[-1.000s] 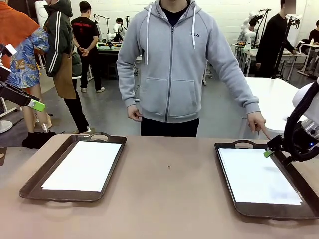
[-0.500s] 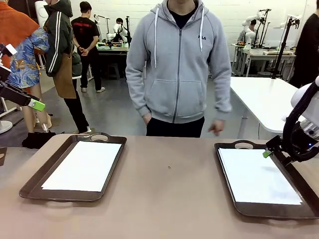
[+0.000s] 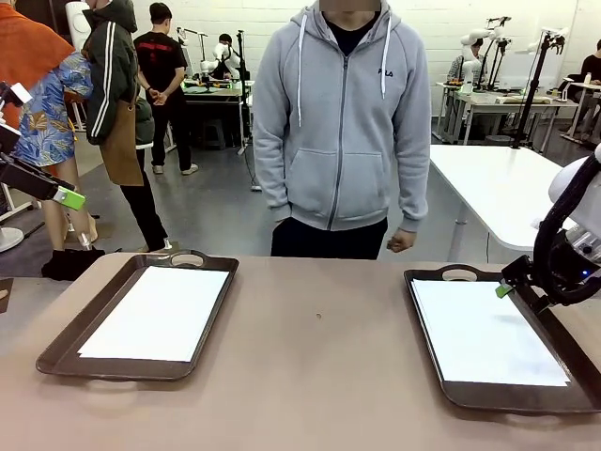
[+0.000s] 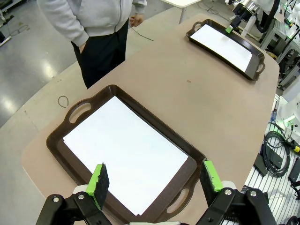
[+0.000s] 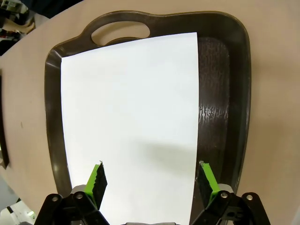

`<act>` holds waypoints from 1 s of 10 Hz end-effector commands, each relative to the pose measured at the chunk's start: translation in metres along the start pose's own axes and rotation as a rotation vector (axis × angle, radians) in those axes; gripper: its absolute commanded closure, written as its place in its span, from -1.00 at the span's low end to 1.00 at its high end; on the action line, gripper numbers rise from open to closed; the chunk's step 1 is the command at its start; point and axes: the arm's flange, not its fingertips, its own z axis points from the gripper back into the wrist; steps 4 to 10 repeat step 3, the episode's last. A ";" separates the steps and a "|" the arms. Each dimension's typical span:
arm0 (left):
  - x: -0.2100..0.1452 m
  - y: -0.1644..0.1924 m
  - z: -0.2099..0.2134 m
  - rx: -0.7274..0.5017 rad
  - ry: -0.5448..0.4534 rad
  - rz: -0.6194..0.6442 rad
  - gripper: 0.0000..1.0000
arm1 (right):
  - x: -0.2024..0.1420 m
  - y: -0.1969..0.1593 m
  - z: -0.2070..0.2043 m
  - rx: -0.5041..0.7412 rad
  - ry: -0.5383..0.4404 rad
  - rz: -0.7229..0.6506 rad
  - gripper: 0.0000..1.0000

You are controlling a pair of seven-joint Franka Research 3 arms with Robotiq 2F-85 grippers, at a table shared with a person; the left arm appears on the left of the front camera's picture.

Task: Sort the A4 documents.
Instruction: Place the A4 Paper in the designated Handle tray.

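Observation:
Two A4 documents lie flat, one in each dark brown tray. The left sheet (image 3: 160, 312) (image 4: 124, 152) leaves a bare strip of the left tray's floor along one side. My left gripper (image 3: 64, 197) (image 4: 154, 176) hangs open high above that tray's near end, holding nothing. On the right, another sheet (image 3: 484, 334) (image 5: 131, 117) lies in the right tray (image 3: 427, 362) (image 5: 236, 93), leaving a bare strip of floor along one side. My right gripper (image 3: 512, 282) (image 5: 152, 180) hovers open just above this sheet, empty.
A person in a grey hoodie (image 3: 343, 122) stands at the table's far edge, between the trays, hands down by the sides. The brown tabletop (image 3: 319, 366) lies bare between the trays. The left wrist view takes in the right tray (image 4: 225, 42) far across the table.
The person has drawn the hand back from beside the right tray's far corner and now stands upright between the trays. Neither arm nor sheet has moved.

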 end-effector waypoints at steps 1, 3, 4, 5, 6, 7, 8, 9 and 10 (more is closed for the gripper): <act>-0.002 0.001 0.001 -0.005 -0.007 -0.012 -1.00 | 0.000 -0.001 0.001 0.004 0.004 0.004 -1.00; -0.002 0.001 0.001 -0.005 -0.007 -0.012 -1.00 | 0.000 -0.001 0.001 0.004 0.004 0.004 -1.00; -0.002 0.001 0.001 -0.005 -0.007 -0.012 -1.00 | 0.000 -0.001 0.001 0.004 0.004 0.004 -1.00; -0.002 0.001 0.001 -0.005 -0.007 -0.012 -1.00 | 0.000 -0.001 0.001 0.004 0.004 0.004 -1.00; -0.002 0.001 0.001 -0.005 -0.007 -0.012 -1.00 | 0.000 -0.001 0.001 0.004 0.004 0.004 -1.00; -0.002 0.001 0.001 -0.005 -0.007 -0.012 -1.00 | 0.000 -0.001 0.001 0.004 0.004 0.004 -1.00; -0.002 0.001 0.001 -0.005 -0.007 -0.012 -1.00 | 0.000 -0.001 0.001 0.004 0.004 0.004 -1.00; -0.002 0.001 0.001 -0.005 -0.007 -0.012 -1.00 | 0.000 -0.001 0.001 0.004 0.004 0.004 -1.00; -0.002 0.001 0.001 -0.005 -0.007 -0.012 -1.00 | 0.000 -0.001 0.001 0.004 0.004 0.004 -1.00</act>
